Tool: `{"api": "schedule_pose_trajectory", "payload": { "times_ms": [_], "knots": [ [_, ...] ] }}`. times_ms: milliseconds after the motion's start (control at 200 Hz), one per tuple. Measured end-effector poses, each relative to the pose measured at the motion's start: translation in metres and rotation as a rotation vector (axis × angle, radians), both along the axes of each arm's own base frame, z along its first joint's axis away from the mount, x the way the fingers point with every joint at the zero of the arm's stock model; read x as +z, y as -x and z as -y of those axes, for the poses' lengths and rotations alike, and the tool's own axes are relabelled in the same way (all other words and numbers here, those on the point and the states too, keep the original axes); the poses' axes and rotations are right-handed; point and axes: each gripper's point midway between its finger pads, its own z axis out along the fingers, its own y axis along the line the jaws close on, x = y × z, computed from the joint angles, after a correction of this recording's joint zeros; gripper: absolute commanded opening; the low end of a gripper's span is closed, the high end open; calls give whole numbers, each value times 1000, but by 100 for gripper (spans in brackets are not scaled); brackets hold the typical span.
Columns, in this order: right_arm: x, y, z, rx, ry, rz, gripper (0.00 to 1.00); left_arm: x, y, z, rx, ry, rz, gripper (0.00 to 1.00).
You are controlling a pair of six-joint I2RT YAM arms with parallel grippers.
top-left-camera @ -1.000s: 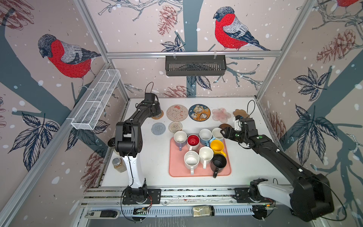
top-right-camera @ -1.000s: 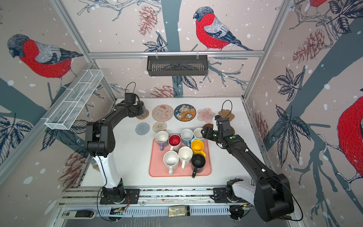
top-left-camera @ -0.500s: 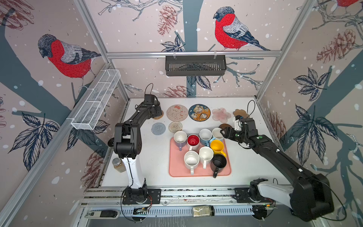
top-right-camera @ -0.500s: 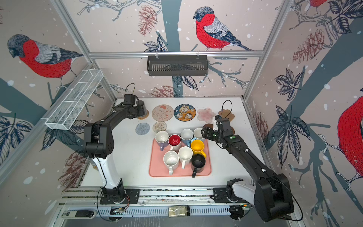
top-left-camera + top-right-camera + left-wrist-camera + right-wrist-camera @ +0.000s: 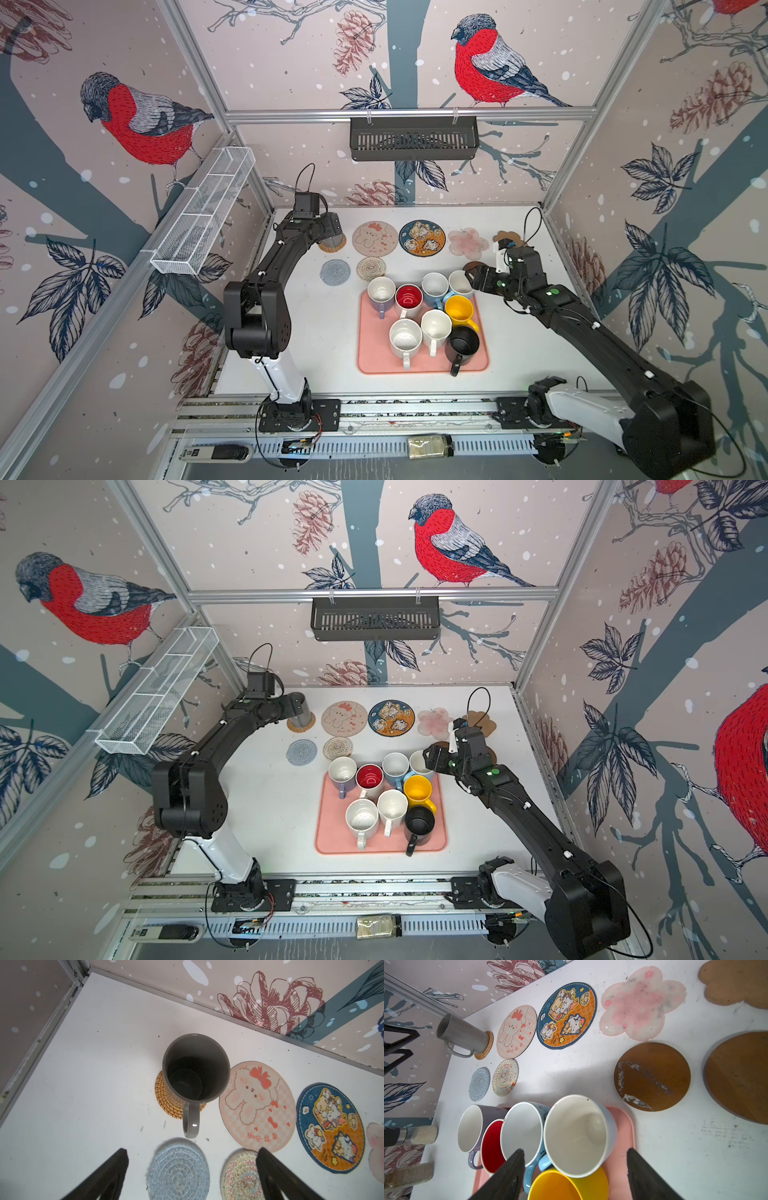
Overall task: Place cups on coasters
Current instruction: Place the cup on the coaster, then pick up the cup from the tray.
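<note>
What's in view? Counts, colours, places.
tray: 1, pink, centre.
grey mug: 1, grey, on straw coaster, far left.
tray mugs: 8, lavender, red-inside, two light blue, yellow, two white, black, on tray.
bare coasters: 8, grey round, cream round, beige cartoon, blue cartoon, pink flower, tan cloud, two brown discs, far side.
wire basket: 1, white, left wall.
slotted basket: 1, black, back rail.
jar: 1, clear, front rail.
left gripper: 1, black, open, clear of grey mug.
right gripper: 1, black, open, above a light blue mug.

I see my white table [image 5: 324, 324] carrying the pink tray [image 5: 370, 357] (roughly central), with flat coasters [image 5: 375, 239] spread on the tabletop toward the back wall.
</note>
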Motion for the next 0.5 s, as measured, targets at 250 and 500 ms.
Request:
{"api": "schedule_pose_trajectory", "payload": {
  "times_ms": [250, 500],
  "knots": [
    [15, 9, -14, 15, 55, 30, 77, 36, 56, 31, -90, 34, 43, 60],
    [23, 5, -36, 60, 77, 16, 77, 46, 106, 91, -287, 20, 20, 50]
  ]
}}
